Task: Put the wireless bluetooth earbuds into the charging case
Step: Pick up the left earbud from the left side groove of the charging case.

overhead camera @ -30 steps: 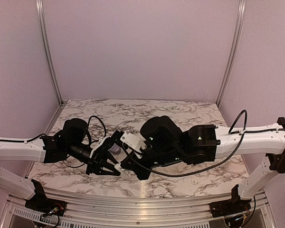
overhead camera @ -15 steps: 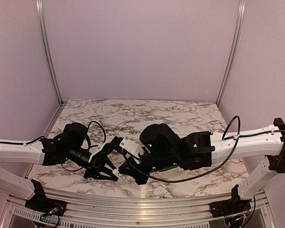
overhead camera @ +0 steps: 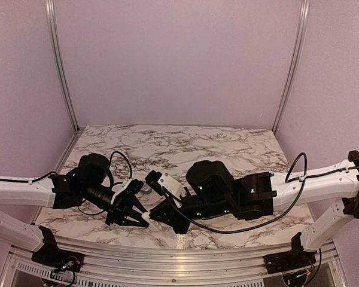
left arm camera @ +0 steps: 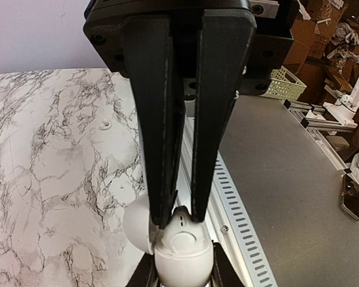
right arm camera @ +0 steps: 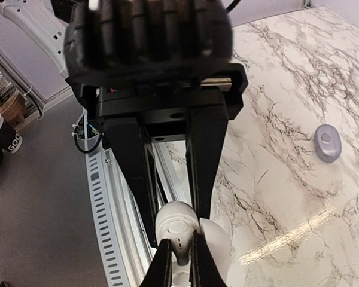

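The white charging case point(left arm camera: 182, 260) hangs well above the table, near its front edge, its lid point(left arm camera: 136, 224) swung open to one side. My left gripper point(left arm camera: 179, 218) is shut on the case's rounded body, one finger on each side. My right gripper point(right arm camera: 176, 230) is at the open case point(right arm camera: 173, 222), its fingers barely apart. In the top view the two grippers point(overhead camera: 142, 214) point(overhead camera: 153, 213) meet tip to tip. A small lavender-grey oval object with a round mark lies on the marble behind them point(overhead camera: 146, 188).
The marble table point(overhead camera: 227, 143) ends in a slotted aluminium rail point(left arm camera: 230, 197) below the case. Grey floor lies beyond the rail. Lilac walls enclose the back and both sides. The right arm's bulk point(overhead camera: 227, 194) hangs low over the front right.
Both grippers, still tip to tip, have come nearer the table's front edge. The right arm's body has shifted right and lower. The oval object on the marble has not moved.
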Robot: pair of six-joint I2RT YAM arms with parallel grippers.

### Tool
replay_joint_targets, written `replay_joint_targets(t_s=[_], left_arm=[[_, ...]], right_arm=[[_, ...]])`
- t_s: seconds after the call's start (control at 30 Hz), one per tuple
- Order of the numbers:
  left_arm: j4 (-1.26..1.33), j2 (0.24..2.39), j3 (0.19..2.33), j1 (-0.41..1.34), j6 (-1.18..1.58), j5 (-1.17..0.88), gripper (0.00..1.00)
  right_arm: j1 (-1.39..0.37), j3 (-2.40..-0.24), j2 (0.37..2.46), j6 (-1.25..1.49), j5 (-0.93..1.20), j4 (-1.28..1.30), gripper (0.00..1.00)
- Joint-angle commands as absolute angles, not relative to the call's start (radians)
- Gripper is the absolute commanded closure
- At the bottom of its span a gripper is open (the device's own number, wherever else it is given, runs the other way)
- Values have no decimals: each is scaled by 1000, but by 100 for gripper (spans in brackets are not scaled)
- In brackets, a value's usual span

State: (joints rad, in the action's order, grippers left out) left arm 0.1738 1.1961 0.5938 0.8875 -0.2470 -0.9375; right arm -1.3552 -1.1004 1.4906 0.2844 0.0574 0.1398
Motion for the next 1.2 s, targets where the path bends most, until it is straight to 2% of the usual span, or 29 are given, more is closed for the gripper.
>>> replay_joint_targets(t_s=[0.0, 0.17, 0.37, 1.17], left_arm=[[353, 1149, 655, 911, -258, -1017, 100], [353, 1148, 656, 913, -258, -1020, 100], [353, 1144, 652, 915, -258, -1020, 100], [353, 1166, 656, 915, -264, -946, 100]], right_arm=[[-1383, -1080, 1523, 296, 42, 137, 87], [-1386, -1080, 1515, 296, 19, 139, 84], [-1387, -1082, 1497, 295, -31, 148, 100], [-1387, -1034, 1252, 369, -159, 304, 100]])
